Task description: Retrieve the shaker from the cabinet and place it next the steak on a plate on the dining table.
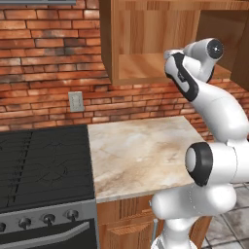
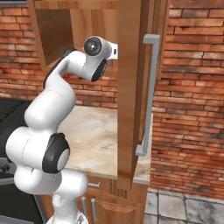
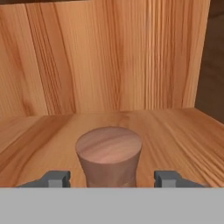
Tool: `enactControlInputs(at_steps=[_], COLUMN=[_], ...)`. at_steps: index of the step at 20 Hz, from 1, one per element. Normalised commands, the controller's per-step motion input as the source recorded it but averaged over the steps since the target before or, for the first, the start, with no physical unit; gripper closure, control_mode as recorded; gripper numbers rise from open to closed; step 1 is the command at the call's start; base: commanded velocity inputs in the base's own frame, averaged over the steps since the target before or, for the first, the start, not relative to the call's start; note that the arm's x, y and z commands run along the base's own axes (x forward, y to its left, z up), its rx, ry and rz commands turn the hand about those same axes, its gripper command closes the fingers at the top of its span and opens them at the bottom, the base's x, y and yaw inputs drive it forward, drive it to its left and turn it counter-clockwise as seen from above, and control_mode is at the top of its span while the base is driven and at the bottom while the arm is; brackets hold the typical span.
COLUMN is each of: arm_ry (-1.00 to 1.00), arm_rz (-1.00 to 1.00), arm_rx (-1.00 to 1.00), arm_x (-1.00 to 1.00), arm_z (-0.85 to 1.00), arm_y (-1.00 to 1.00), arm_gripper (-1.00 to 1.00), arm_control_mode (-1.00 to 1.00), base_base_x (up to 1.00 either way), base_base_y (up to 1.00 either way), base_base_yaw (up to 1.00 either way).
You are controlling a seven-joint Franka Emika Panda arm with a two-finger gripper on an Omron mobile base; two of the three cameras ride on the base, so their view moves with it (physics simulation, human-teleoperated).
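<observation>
The shaker (image 3: pixel 109 153) is a short reddish-brown cylinder standing upright on the shelf of the light-brown wooden cabinet (image 3: pixel 109 65). My gripper (image 3: pixel 111 179) is open around it, one fingertip (image 3: pixel 54 178) on each side with a small gap to the shaker's wall. In both base views the arm reaches up into the cabinet (image 1: pixel 146 44) (image 2: pixel 85 26), where its hand is hidden. The steak, plate and dining table are out of view.
The cabinet's open door (image 2: pixel 131 87), with a grey handle (image 2: pixel 148 96), hangs just right of the arm. Below lie a marbled counter (image 1: pixel 141 151) and a black stove (image 1: pixel 44 165). The brick wall behind carries an outlet (image 1: pixel 76 101).
</observation>
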Motion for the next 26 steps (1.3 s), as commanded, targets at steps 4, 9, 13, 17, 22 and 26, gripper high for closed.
enactControlInputs(at_steps=[4,9,13,17,22,26], arm_ry=[0.00,-0.02,-0.08,-0.09,-0.13,0.00], arm_rz=[0.01,0.00,0.00,0.00,0.00,0.02], arm_rx=[0.00,0.00,0.01,0.01,0.10,0.09], arm_x=[0.05,-0.35,-0.97,-1.00,-1.00,-1.00], arm_z=[-0.08,0.00,0.03,0.11,0.42,0.66], arm_y=[0.00,-0.04,-0.08,-0.01,-0.06,-0.09], arm_gripper=[1.00,1.00,1.00,1.00,1.00,1.00], arm_control_mode=[-1.00,-1.00,-1.00,-1.00,-1.00,-1.00], base_base_x=[0.00,0.00,0.00,0.00,0.00,0.00], base_base_y=[0.00,0.00,0.00,0.00,0.00,0.00], base_base_yaw=[0.00,0.00,0.00,0.00,0.00,0.00])
